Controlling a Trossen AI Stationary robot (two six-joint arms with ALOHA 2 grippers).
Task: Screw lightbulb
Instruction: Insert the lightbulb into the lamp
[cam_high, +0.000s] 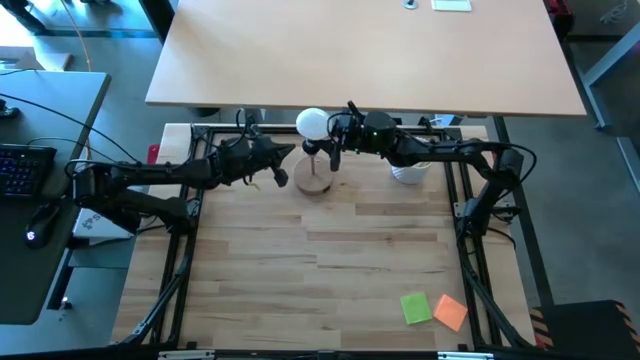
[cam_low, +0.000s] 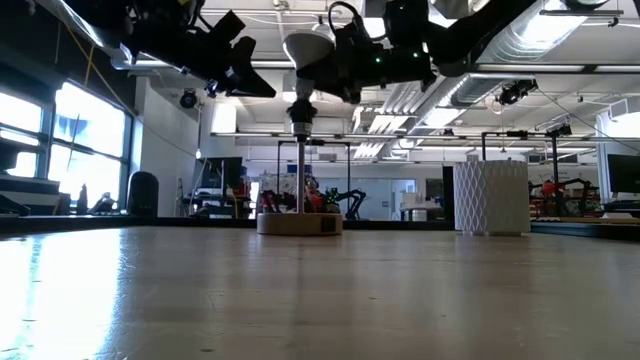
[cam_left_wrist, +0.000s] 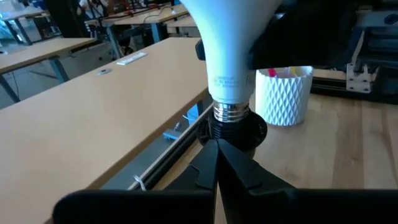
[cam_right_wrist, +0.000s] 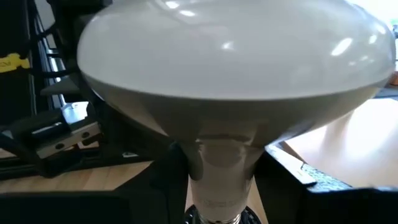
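Screwing step: the lightbulb (cam_high: 312, 123) sits with its metal screw end in the black socket (cam_left_wrist: 233, 129) on top of the lamp's thin post. Some silver thread shows above the socket, so I think it is not all the way in yet.
Right pincer: the right pincer (cam_high: 334, 134) is right at the bulb, on the side away from the left arm. Its fingers are around the narrow neck, under the round head. I cannot tell if they are squeezing it or have let go.
Left pincer: the left pincer (cam_high: 283, 153) is closed and holds nothing. It waits on the other side of the bulb, with its tips pointing at the socket, very near it.
Lamp base: the round wooden base (cam_high: 312, 180) sits on the desk (cam_high: 330, 260), below both pincers.
White cup: the white cup (cam_left_wrist: 284, 93) stands on the desk under the right arm, apart from the lamp.
Could go wrong, tilt: if the bulb leans while it turns, the thread could jam.
Could go wrong, tip: nothing holds the base down, so a hard push might tip the lamp or slide it.
Could go wrong, slip: the bulb is smooth, so the fingers might slide and not turn it.
Could go wrong, bump: the closed left pincer is close and could knock the post.
Writing: small grey print is on the bulb's neck, too small to read. I see no brand name.
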